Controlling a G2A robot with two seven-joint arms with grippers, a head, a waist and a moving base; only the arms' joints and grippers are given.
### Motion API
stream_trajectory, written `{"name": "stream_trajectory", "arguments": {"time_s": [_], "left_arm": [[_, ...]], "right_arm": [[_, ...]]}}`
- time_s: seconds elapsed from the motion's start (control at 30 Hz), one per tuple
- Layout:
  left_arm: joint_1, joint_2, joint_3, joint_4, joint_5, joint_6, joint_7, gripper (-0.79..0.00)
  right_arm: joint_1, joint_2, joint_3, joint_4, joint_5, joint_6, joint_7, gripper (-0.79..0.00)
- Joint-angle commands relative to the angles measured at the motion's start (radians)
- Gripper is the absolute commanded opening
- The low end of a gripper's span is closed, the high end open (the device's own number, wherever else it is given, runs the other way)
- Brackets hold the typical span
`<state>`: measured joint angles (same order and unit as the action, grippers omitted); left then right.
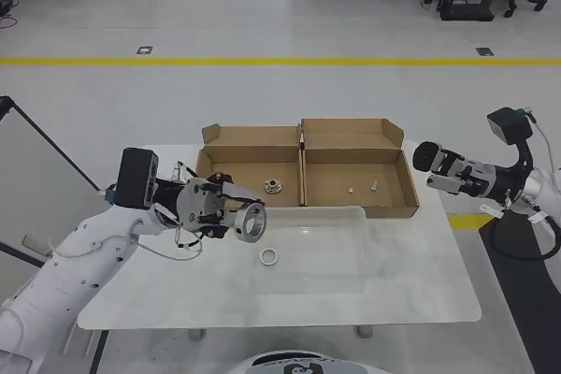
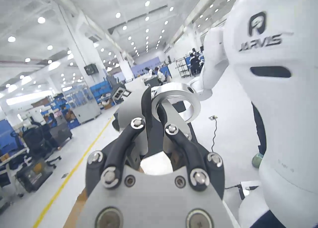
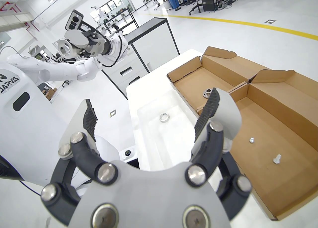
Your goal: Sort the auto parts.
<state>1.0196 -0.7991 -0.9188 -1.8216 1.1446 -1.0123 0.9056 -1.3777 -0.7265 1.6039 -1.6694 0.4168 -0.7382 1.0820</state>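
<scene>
Carry ring point(image 2: 180, 89) clamped in left gripper point(image 2: 153, 106) over box point(image 1: 234, 179) with flanged part point(image 1: 273, 185), likely its bin, lower before release, leave right gripper point(image 3: 151, 101) spread wide.

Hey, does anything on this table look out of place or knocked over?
Nothing is spilled or damaged. A small ring is lying in the shallow white tray, outside the two cardboard boxes rather than in either. The left gripper holds a bigger ring above the table.
</scene>
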Motion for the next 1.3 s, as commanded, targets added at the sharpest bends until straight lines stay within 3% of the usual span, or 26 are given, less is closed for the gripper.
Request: {"name": "stream_trajectory", "arguments": {"time_s": [0.0, 1.27], "left_arm": [[0.006, 0.003, -0.006, -0.014, -0.104, 0.000, -0.097, -0.785], [0.034, -0.001, -0.028, -0.040, -0.171, 0.012, -0.102, -0.785]], "right_arm": [[0.000, 0.000, 0.000, 0.000, 0.000, 0.000, 0.000, 0.000], [0.000, 0.000, 0.000, 0.000, 0.000, 0.000, 0.000, 0.000]]}}
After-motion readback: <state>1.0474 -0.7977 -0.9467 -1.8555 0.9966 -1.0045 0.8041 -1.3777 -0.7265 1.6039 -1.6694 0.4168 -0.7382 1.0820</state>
